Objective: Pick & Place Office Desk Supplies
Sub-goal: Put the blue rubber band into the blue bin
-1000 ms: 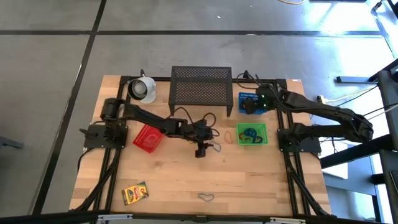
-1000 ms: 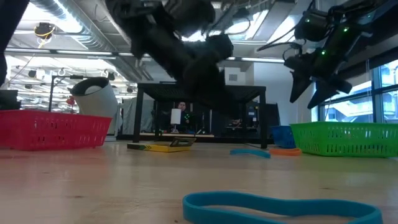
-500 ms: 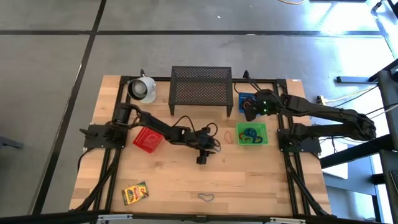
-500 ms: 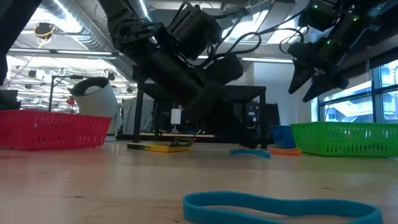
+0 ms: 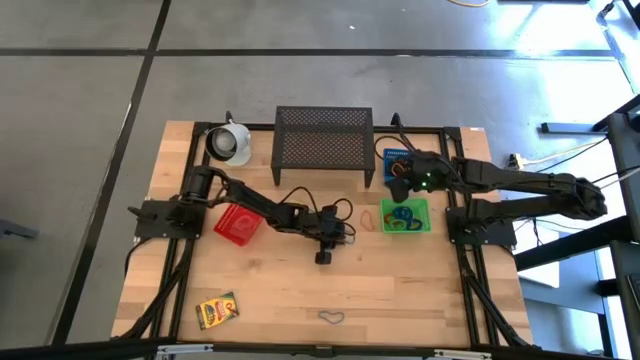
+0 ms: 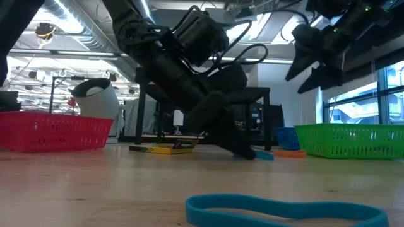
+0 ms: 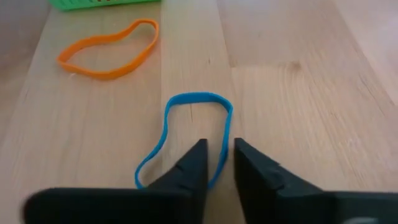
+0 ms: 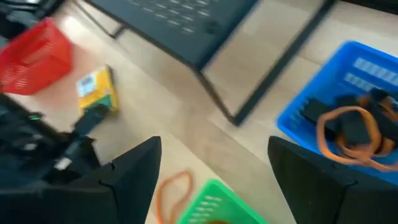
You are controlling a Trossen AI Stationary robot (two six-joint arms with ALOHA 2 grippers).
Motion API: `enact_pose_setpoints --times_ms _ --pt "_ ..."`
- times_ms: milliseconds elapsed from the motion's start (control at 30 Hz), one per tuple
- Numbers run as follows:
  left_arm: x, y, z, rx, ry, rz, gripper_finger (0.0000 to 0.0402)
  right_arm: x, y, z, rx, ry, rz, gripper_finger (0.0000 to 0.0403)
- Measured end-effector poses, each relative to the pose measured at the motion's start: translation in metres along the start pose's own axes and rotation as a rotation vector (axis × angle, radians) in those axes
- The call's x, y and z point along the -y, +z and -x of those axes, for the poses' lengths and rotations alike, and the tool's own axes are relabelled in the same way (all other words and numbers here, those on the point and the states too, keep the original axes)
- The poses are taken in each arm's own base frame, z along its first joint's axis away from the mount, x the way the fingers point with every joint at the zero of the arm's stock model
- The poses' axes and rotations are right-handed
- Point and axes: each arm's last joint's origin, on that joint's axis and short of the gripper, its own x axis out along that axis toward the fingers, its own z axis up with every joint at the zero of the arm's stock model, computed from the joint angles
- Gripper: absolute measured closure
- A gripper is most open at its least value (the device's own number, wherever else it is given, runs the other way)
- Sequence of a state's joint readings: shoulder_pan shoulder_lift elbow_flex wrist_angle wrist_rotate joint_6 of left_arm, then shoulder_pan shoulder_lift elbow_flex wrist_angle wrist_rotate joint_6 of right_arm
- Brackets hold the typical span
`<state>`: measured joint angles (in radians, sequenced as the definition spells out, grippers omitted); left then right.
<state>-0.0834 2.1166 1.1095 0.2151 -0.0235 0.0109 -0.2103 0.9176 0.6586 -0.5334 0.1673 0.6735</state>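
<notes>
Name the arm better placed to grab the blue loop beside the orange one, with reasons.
Left. The left gripper is down at the table with its fingers straddling one side of the blue loop. The right gripper hangs open, up by the blue basket.

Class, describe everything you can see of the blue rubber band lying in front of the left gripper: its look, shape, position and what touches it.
The blue rubber band is a thin, bright blue loop that looks like flexible rubber. It lies flat on the wooden table, stretched into a long, slightly bent oval with one squared-off end. The left gripper is down at it, its two dark fingers nearly together astride one side of the loop; actual contact cannot be confirmed. An orange rubber band lies apart from it, nearer the green basket.
</notes>
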Motion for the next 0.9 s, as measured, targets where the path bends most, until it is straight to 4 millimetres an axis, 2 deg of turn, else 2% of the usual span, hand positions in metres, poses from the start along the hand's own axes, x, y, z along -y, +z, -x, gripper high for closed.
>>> enact_pose_setpoints --times_ms 133,400,667,900 --pt "0.0 -0.001 0.0 -0.004 0.006 -0.001 0.0391 -0.009 0.0 0.001 0.04 0.05 0.016 0.0106" --pt "-0.003 0.013 0.014 0.085 0.029 0.011 0.0399 -0.025 -0.002 0.005 0.091 0.152 0.116 0.0119" --pt "-0.017 0.052 0.056 0.254 0.065 0.088 0.0399 -0.047 -0.008 0.013 0.028 0.489 0.383 0.0136" --pt "-0.029 0.08 0.092 0.431 -0.043 0.203 0.0399 -0.056 -0.008 0.017 0.166 0.558 0.74 0.014"
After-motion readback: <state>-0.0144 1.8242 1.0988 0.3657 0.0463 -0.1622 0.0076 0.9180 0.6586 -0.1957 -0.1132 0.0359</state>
